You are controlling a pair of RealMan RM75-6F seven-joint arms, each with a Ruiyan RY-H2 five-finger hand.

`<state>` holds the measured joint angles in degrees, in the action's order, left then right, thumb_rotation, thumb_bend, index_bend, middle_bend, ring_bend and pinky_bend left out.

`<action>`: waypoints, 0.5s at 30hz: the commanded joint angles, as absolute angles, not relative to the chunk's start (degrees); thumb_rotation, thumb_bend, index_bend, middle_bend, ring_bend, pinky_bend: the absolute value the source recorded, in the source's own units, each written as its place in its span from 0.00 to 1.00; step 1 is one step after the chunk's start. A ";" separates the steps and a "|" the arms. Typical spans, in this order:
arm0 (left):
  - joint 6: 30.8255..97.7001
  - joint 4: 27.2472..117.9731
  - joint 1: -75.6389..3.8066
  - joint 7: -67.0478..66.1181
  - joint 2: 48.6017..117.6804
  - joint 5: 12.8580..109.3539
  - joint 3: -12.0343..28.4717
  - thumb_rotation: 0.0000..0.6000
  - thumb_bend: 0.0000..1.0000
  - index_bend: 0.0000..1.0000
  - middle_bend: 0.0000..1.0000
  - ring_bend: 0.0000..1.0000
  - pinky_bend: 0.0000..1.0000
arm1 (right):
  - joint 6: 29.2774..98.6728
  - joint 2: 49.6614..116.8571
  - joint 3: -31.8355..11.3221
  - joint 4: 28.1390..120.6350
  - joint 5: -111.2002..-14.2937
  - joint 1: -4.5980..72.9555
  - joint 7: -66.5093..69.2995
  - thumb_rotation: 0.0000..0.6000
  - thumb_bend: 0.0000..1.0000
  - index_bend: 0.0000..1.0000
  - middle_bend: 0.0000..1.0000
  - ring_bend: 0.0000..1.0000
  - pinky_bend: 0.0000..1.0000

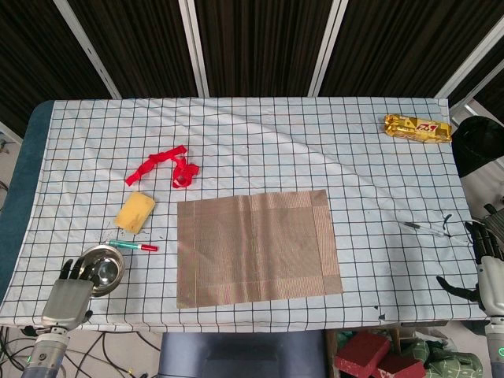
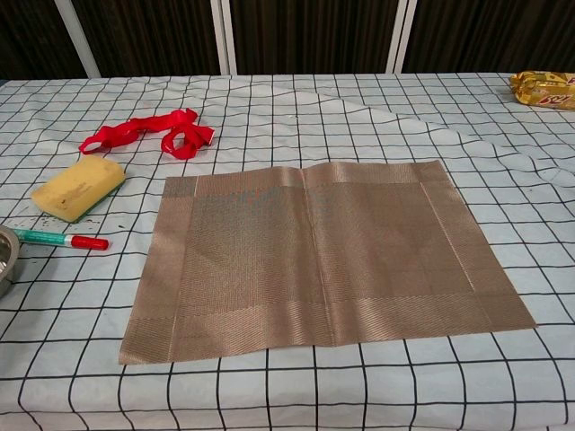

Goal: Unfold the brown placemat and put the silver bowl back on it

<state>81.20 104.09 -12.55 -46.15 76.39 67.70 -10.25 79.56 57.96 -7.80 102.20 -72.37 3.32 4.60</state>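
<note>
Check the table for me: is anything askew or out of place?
The silver bowl sits off the brown placemat, near the table's left front corner by the left hand. The placemat lies unfolded and flat, though a centre crease shows. Nothing is spilled.

My left hand [image 1: 69, 293]: silver-grey metal palm shell, black fingers [image 1: 75, 271], grey cylindrical wrist with a small green light low on it.
My right hand [image 1: 488, 276]: pale grey shell, dark fingers and thumb, green light on the wrist below.
</note>
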 commanded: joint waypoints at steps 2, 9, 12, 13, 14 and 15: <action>79.81 102.64 -13.20 -47.55 78.18 65.98 -8.46 1.00 0.16 0.43 0.18 0.04 0.09 | 79.50 57.88 -7.88 102.20 -72.23 3.32 4.77 1.00 0.10 0.07 0.00 0.00 0.16; 77.30 100.64 -14.58 -49.92 81.03 63.40 -6.24 1.00 0.27 0.45 0.18 0.04 0.09 | 79.26 57.80 -7.87 102.31 -72.12 3.39 4.79 1.00 0.10 0.08 0.00 0.00 0.16; 76.36 99.85 -15.11 -50.93 82.10 62.67 -5.84 1.00 0.36 0.48 0.19 0.06 0.09 | 79.26 57.74 -7.96 102.29 -71.99 3.38 4.98 1.00 0.10 0.08 0.00 0.00 0.16; 76.19 99.60 -15.24 -51.22 82.39 62.52 -5.73 1.00 0.40 0.49 0.20 0.06 0.09 | 79.24 57.70 -8.00 102.29 -71.94 3.38 5.09 1.00 0.10 0.08 0.00 0.00 0.16; 75.99 99.33 -15.38 -51.52 82.65 62.41 -5.68 1.00 0.42 0.50 0.20 0.06 0.09 | 79.21 57.66 -8.05 102.29 -71.87 3.39 5.21 1.00 0.10 0.08 0.00 0.00 0.16; 75.79 99.06 -15.53 -51.92 82.94 62.27 -5.62 1.00 0.44 0.52 0.21 0.06 0.09 | 79.17 57.60 -8.12 102.28 -71.75 3.39 5.35 1.00 0.10 0.08 0.00 0.00 0.16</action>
